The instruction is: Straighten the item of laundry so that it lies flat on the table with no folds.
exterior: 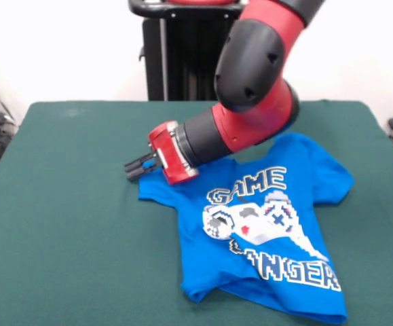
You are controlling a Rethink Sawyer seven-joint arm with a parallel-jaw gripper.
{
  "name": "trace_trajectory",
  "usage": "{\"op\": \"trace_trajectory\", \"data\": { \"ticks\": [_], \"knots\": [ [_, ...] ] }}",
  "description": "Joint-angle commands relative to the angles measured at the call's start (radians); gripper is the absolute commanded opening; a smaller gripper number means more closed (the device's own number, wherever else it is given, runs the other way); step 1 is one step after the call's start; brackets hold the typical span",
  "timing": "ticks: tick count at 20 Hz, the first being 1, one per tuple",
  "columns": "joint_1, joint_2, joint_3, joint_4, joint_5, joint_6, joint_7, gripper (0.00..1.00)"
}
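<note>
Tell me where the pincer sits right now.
In the front view, the pincer hovers left of centre, at the blue T-shirt's upper-left sleeve edge, above the green table.

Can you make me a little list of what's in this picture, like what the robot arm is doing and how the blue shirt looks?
shirt: blue T-shirt, print side up, white lettering and a game controller picture
shirt state: not flat; lower edge rumpled and folded, the sleeve by the gripper mostly flat
table: dark green cloth
arm: red and black, reaching low over the table
gripper: at the shirt's sleeve edge, close to the table
gripper open or shut: shut
</note>
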State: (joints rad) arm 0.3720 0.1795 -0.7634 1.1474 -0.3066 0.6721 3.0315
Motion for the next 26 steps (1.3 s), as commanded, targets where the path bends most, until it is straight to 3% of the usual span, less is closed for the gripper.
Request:
{"op": "trace_trajectory", "data": {
  "ticks": [1,5,8,16,17,19,26],
  "knots": [
    [-0.054,-0.216,0.243,0.15,0.115,-0.029,-0.04,0.0],
    [-0.108,-0.392,0.329,0.197,0.128,0.083,-0.182,0.0],
    [-0.162,-0.444,0.4,0.203,0.129,0.102,-0.233,0.0],
    [-0.293,-0.452,0.6,0.229,0.126,0.014,-0.243,0.0],
    [-0.373,-0.448,0.714,0.279,0.177,-0.025,-0.257,0.0],
    [-0.408,-0.446,0.771,0.309,0.199,-0.045,-0.233,0.0],
    [-0.436,-0.453,0.847,0.339,0.222,-0.018,-0.135,0.0]
  ]
}}
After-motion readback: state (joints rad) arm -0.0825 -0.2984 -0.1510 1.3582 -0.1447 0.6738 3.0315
